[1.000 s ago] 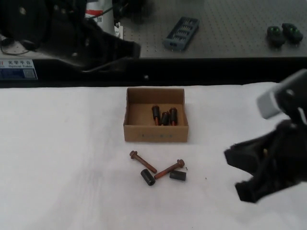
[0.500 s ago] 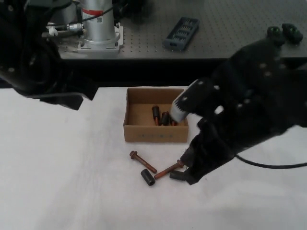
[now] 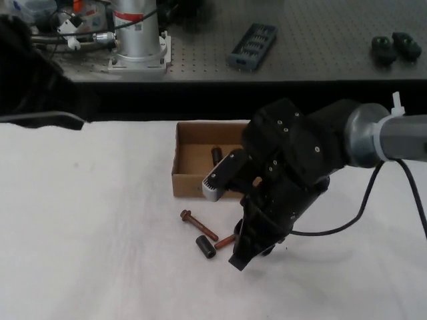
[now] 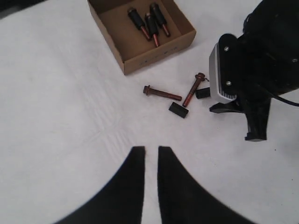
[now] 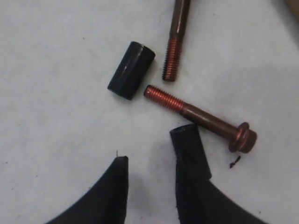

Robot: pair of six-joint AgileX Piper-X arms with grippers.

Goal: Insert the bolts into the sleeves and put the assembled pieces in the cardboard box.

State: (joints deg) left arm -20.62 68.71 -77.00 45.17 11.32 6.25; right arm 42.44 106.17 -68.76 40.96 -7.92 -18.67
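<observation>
The cardboard box [image 3: 183,180] holds three assembled pieces [image 4: 149,18]. In front of it on the white cloth lie two loose copper bolts [image 4: 162,93] [image 4: 194,88] and two black sleeves [image 4: 178,110] [image 4: 202,93]. My right gripper [image 3: 243,257] hangs low over these parts and is open. In the right wrist view one sleeve [image 5: 186,140] lies against a fingertip beside a bolt [image 5: 205,119], and the other sleeve [image 5: 131,70] lies farther off. My left gripper [image 4: 150,154] is high above the cloth, its fingers nearly together with nothing between them.
The left arm [image 3: 33,93] sits at the far left, back from the parts. Behind the cloth is a perforated metal bench [image 3: 320,40] with a blue rack [image 3: 252,43] and a metal post [image 3: 137,30]. A cable [image 3: 373,200] trails from the right arm.
The right arm has swung in from the right edge and come down over the loose bolts and sleeves. The left arm has drawn back toward the far left.
</observation>
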